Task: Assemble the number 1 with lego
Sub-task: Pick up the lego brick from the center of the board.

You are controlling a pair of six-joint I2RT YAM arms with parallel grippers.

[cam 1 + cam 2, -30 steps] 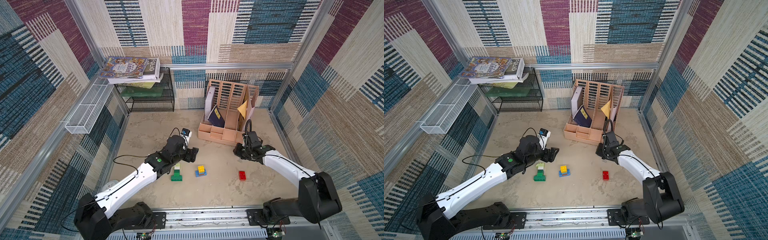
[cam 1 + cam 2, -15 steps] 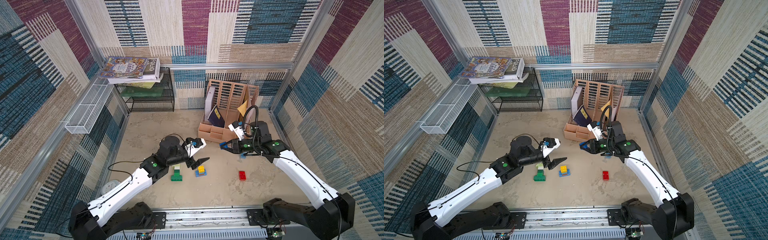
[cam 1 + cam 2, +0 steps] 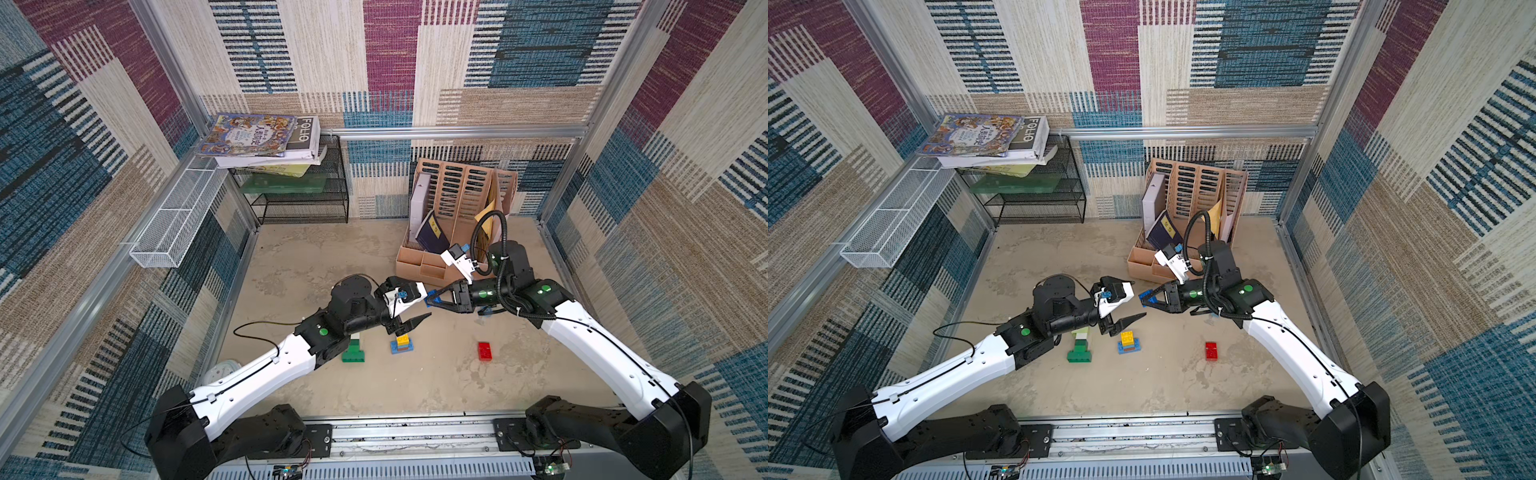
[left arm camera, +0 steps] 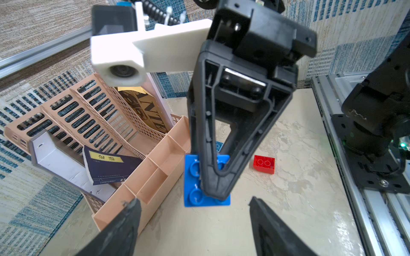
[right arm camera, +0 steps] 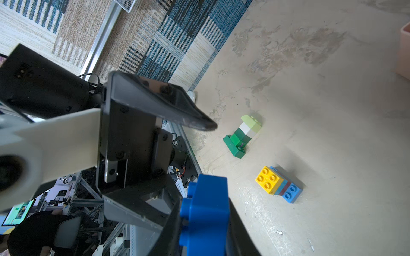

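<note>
Four lots of lego down on the beige table (image 3: 415, 386), one more piece up in the air. Got a blue brick (image 4: 192, 177) pinched tight in the right gripper (image 3: 432, 299), studs toward the other arm, well off the surface. Facing it with the left gripper (image 4: 193, 201), jaws spread wide, nothing in them, tips close to that brick but not touching. Down below: green, cream and lime stack (image 3: 353, 351), yellow-on-blue stack (image 3: 401, 344) just beside it, red brick (image 3: 484, 350) off alone toward the right arm's side, a blue piece under that arm
</note>
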